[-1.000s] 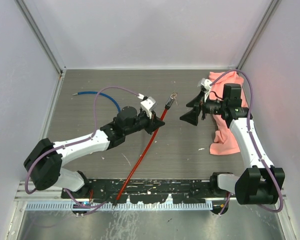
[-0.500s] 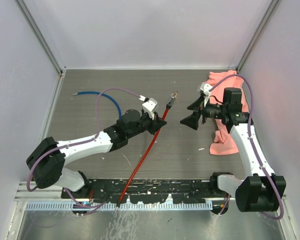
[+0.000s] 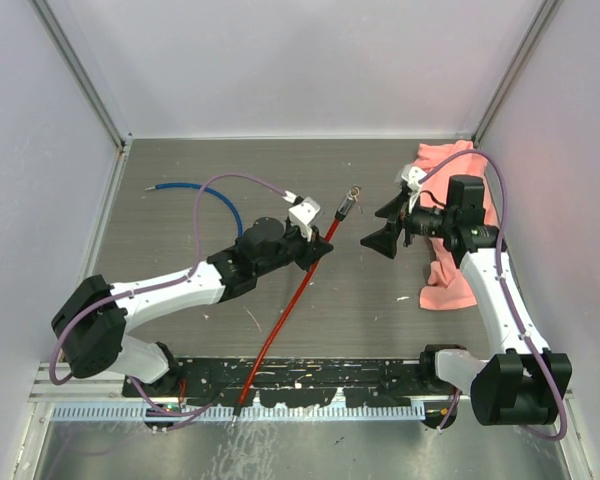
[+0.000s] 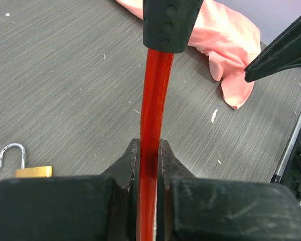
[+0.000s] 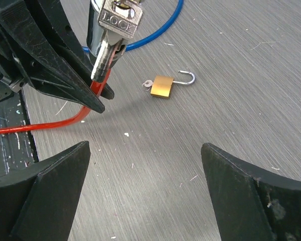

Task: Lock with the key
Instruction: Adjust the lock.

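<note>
My left gripper (image 3: pixel 318 246) is shut on a red cable (image 3: pixel 280 320), holding it up off the table; the cable (image 4: pixel 151 115) runs between its fingers. The cable ends in a black sleeve (image 4: pixel 169 22) and a silver lock head marked "LOCK" (image 5: pixel 118 20), also in the top view (image 3: pixel 351 194). A brass-coloured part (image 5: pixel 123 4) sticks out of its top; I cannot tell whether it is the key. My right gripper (image 3: pixel 370 227) is open and empty, just right of the lock head. A small brass padlock (image 5: pixel 163 86) with its shackle open lies on the table, also in the left wrist view (image 4: pixel 32 171).
A pink cloth (image 3: pixel 452 215) lies at the right under my right arm. A blue cable (image 3: pixel 195 189) lies at the back left. The grey table (image 3: pixel 360 300) is walled at the back and on both sides. The red cable's lower end reaches the black rail (image 3: pixel 310 375) at the near edge.
My left gripper has barely moved, keeping the red cable's lock head about where it was. My right arm shifted slightly and stays open.
</note>
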`<state>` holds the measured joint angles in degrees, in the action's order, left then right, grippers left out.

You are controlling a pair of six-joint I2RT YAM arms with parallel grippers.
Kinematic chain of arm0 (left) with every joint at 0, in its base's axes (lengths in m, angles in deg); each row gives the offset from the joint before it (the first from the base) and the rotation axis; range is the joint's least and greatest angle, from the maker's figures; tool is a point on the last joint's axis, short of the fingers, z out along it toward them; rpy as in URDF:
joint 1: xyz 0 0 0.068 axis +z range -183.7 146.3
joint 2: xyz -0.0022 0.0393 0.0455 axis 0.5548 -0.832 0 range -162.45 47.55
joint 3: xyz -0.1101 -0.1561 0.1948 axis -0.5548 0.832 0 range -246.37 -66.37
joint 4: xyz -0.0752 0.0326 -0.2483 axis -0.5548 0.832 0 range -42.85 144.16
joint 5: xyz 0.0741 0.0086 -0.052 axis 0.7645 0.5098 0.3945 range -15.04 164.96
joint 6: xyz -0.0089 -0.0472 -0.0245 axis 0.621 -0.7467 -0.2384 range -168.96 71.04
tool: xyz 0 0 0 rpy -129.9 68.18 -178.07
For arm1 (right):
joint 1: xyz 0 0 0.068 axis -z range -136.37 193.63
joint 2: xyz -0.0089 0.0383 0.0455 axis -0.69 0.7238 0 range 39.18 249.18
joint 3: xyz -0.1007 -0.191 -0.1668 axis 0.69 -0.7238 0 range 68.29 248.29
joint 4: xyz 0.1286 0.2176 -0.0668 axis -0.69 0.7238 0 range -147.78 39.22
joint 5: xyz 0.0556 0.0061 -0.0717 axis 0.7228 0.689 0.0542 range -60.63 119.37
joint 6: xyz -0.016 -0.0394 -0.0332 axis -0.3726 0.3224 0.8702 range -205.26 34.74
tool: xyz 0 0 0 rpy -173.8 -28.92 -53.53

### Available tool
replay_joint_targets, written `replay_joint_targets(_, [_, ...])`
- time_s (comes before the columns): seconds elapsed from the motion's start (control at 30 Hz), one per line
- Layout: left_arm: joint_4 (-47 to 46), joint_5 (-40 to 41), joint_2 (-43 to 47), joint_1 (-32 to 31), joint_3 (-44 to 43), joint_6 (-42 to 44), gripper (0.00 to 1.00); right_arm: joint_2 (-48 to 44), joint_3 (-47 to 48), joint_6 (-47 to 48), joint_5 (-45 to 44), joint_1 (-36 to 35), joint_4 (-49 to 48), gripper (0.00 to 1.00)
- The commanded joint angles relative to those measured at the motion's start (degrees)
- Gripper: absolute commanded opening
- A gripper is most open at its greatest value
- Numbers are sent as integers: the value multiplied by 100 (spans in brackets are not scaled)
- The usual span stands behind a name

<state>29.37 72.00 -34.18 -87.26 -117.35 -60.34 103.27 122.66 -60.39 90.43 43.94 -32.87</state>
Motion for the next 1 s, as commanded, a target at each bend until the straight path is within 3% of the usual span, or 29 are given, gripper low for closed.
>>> replay_joint_targets(0.0, [-113, 144, 365, -11, -263, 231, 0, -328, -14, 36, 35, -32, -139, 97])
replay_joint_targets(0.17, [-687, 269, 304, -14, -73, -90, 0, -366, 20, 85, 166, -32, -66, 97])
replay_joint_targets(0.37, [-389, 158, 168, -10, -270, -168, 0, -447, 50, 155, 260, -31, 99, 97])
replay_joint_targets(0.7, [-752, 219, -266, -21, -326, -277, 0, -254, 30, 175, 308, -32, 82, 97])
replay_joint_targets(0.97, [-479, 239, -115, -14, -495, -57, 0, -549, -64, 238, 162, -32, 6, 97])
